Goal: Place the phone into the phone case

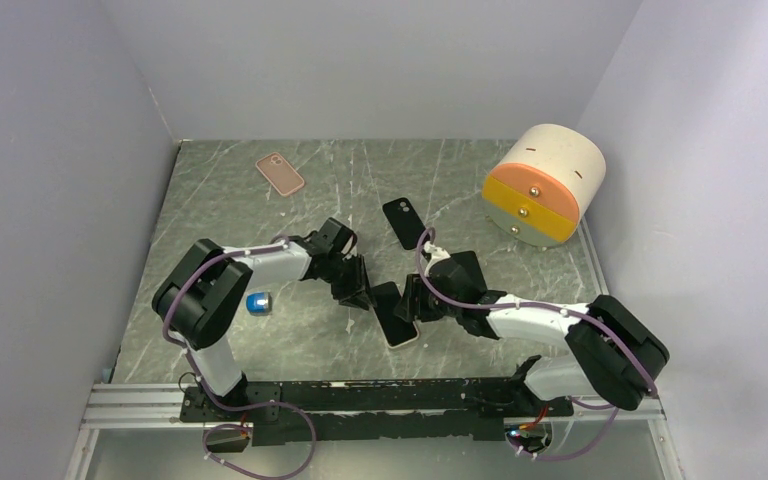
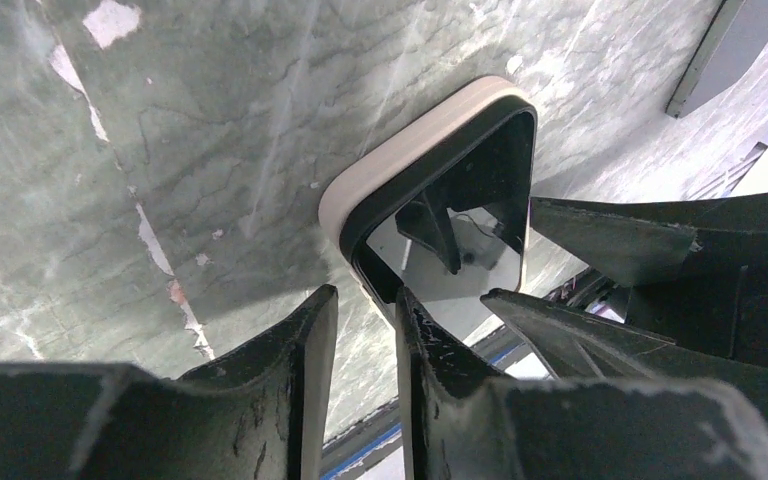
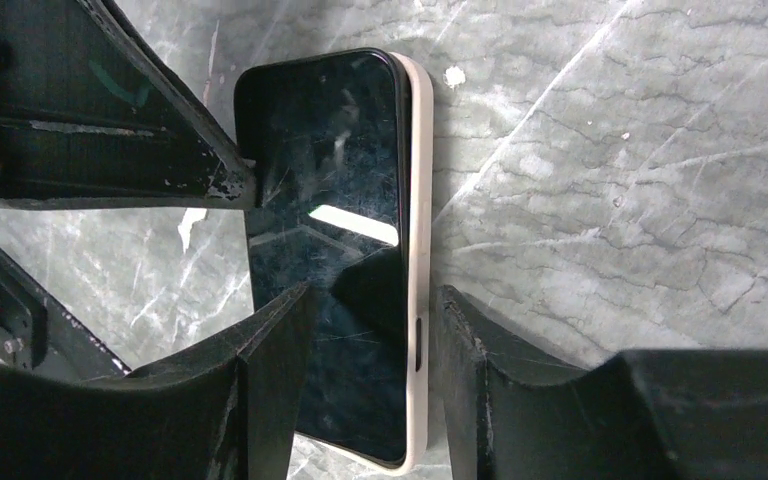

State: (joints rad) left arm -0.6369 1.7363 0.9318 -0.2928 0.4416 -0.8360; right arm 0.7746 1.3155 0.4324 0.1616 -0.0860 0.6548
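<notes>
**Top external.** Shows the phone (image 1: 396,320) screen up in the cream case (image 1: 406,343), on the table (image 1: 260,220) between the two arms. Puts the left gripper (image 1: 358,291) at its far left corner and the right gripper (image 1: 415,300) over its right side. Also shows a pink case (image 1: 280,173) at the back left and a black phone or case (image 1: 402,222) behind the arms; cannot tell which, nor what either holds. Shows a round drawer unit (image 1: 545,185) at the back right, drawers shut and contents hidden, plus a small blue object (image 1: 258,302) beside the left arm.

**Left wrist.** Shows the left fingers a narrow way apart with only tabletop in the gap, so holding nothing. Puts one tip right at the phone's corner, with cream rim wrapped round the far end.

**Right wrist.** Shows the right jaws parted, astride the long cream edge: one finger over the glass, the other just beside the case, pinching nothing. Shows rim along that edge but none along the opposite one, where a left finger touches. Probably not fully seated there, though hard to tell.

Looks like the final pressing-in. Best to steady the case from the right, push flat down on the unseated edge, and work corner to corner without sliding the case away or levering the glass
</notes>
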